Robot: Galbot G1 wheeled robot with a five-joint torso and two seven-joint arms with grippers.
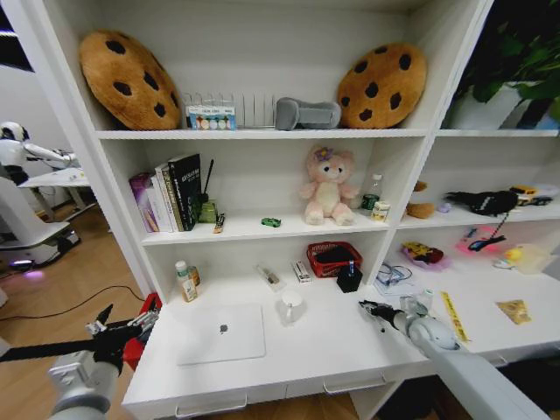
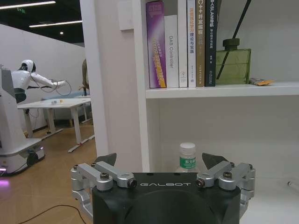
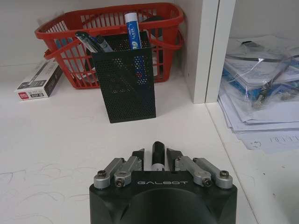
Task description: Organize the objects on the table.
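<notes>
Now the right gripper (image 3: 154,157) holds a black pen (image 3: 157,156) between nearly closed fingers, low over the table (image 1: 332,350), a little nearer than the black mesh pen holder (image 3: 125,79). The pen could strike the holder's rim or slip, because only its end is pinched. The left gripper (image 2: 161,164) waits wide open and empty at the table's left end, near the silver laptop (image 1: 220,333).

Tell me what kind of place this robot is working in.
Probably an office or robotics lab dressed up as a home study: a white desk with a laptop and mesh pen holder, shelving holding books, and another robot by a distant table on the open floor.
</notes>
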